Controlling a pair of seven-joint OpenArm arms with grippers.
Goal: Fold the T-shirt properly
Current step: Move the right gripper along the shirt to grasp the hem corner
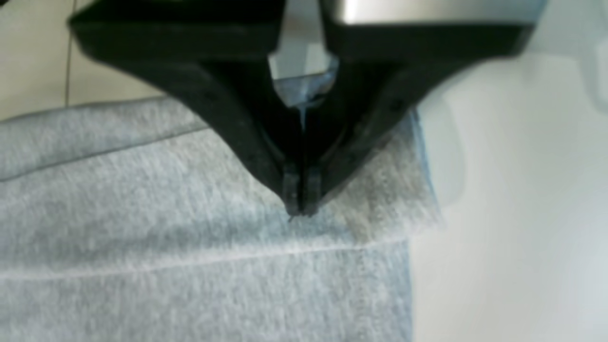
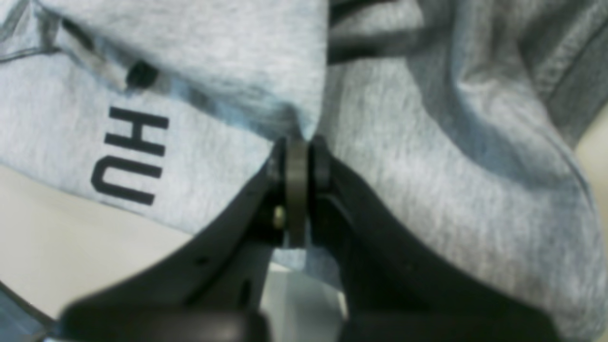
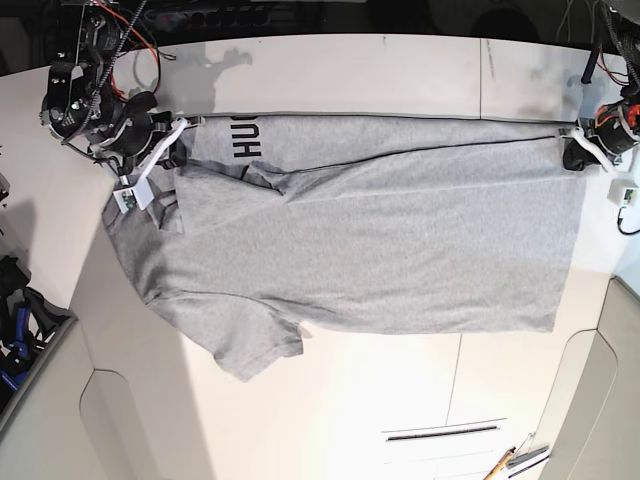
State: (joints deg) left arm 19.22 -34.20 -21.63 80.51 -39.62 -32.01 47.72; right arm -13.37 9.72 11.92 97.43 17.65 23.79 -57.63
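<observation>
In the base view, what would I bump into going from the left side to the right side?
The right gripper pinching the cloth → black block letters → the big heather-grey cotton T-shirt → the left gripper pinching the far corner.

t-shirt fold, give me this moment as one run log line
T-shirt: far edge partly folded | left gripper: shut on T-shirt | right gripper: shut on T-shirt

**Around the cloth**

A white tabletop [image 3: 330, 75] carries everything, with seams between its panels. Right of the left claw [image 3: 578, 152] is its small white camera mount. Well below that claw, at the near edge, lie pencils [image 3: 505, 461]. Red wires [image 3: 150, 62] loop just above the right claw [image 3: 172, 150].
</observation>
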